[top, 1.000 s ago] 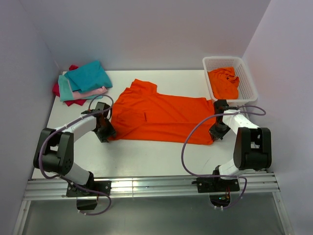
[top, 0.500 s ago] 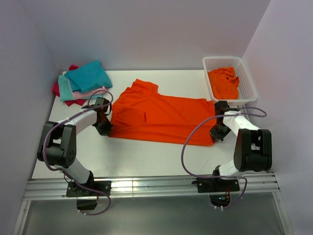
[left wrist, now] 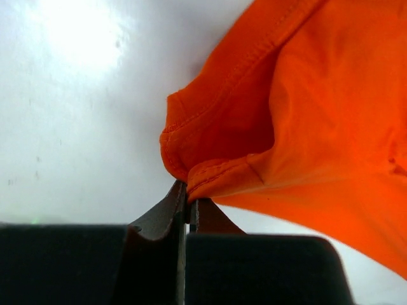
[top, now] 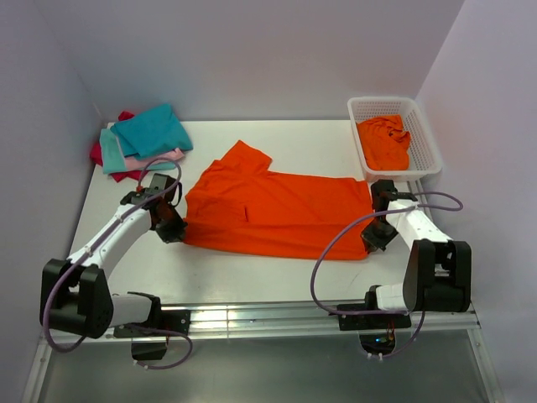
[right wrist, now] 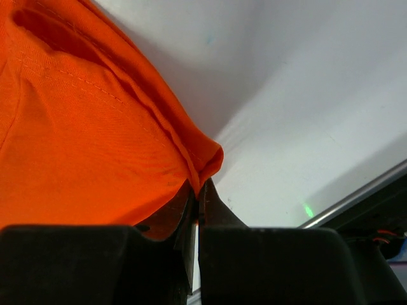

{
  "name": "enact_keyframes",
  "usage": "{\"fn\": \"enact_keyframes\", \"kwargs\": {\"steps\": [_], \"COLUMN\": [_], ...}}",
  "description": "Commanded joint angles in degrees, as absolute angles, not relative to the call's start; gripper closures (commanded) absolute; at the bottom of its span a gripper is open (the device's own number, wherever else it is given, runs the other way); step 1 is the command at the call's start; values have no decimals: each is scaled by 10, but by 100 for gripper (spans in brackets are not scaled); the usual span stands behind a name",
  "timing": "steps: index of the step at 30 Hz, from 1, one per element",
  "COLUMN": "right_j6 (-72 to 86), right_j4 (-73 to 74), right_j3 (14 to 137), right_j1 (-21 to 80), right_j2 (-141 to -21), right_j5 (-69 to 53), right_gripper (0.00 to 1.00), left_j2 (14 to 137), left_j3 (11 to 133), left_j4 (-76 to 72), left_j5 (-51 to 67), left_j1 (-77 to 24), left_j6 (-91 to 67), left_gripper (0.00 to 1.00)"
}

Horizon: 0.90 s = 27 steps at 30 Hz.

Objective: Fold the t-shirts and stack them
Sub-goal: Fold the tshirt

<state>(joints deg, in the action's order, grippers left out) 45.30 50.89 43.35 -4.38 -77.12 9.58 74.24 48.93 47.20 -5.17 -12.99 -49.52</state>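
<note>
The left gripper [left wrist: 187,192] and right gripper [right wrist: 198,190] each pinch just a tiny bit of the near edge of the shirt [top: 277,210], so a tug could pull it free.

Crimson t-shirt [top: 127,175] (lowest layer) mostly buried under teal one [top: 153,130]

The white table [top: 252,269] carries an orange t-shirt [top: 277,210] spread across its middle, one sleeve pointing far. At the far left corner sits a pile of folded t-shirts [top: 143,138] — teal on top, pink and crimson beneath. A white lattice basket [top: 426,138] stands at the far right.
</note>
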Motion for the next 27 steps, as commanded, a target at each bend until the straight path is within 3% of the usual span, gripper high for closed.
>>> {"fn": "enact_keyframes", "kwargs": {"steps": [1, 8, 10, 11, 12, 13, 14, 15, 16, 17, 23, 27], "right_j6": [466, 475, 473, 473, 475, 475, 475, 475, 475, 476, 469, 435], "right_j4": [555, 608, 620, 625, 632, 644, 652, 660, 677, 686, 684, 616], "right_j3": [433, 425, 425, 429, 432, 441, 447, 454, 472, 482, 566, 586], "right_j1": [-49, -50, -50, -50, -50, -50, -50, -50, -50, -50, -50, -50], "right_j2": [-744, -694, -680, -677, -673, -666, -662, -657, -645, -639, -615, -655], "right_j5": [110, 109, 103, 100, 100, 98, 98, 100, 102, 103, 91, 52], "right_gripper": [100, 100, 75, 57, 27, 12, 5, 4, 4, 4, 4, 5], "left_j2": [709, 643, 636, 636, 635, 634, 632, 632, 632, 633, 711, 884], "left_j3": [518, 511, 529, 535, 540, 547, 554, 562, 590, 611, 814, 987], "left_j4": [555, 644, 674, 683, 691, 710, 719, 731, 756, 770, 726, 653], "left_j5": [-40, -45, -49, -48, -47, -46, -44, -41, -40, -40, -66, -60], "left_j1": [-141, -149, -149, -149, -149, -149, -149, -149, -149, -149, -145, -158], "left_j6": [-523, -547, -542, -538, -535, -529, -526, -522, -517, -513, -448, -430], "left_gripper": [99, 95, 90, 86, 79, 58, 47, 38, 19, 16, 14, 21]}}
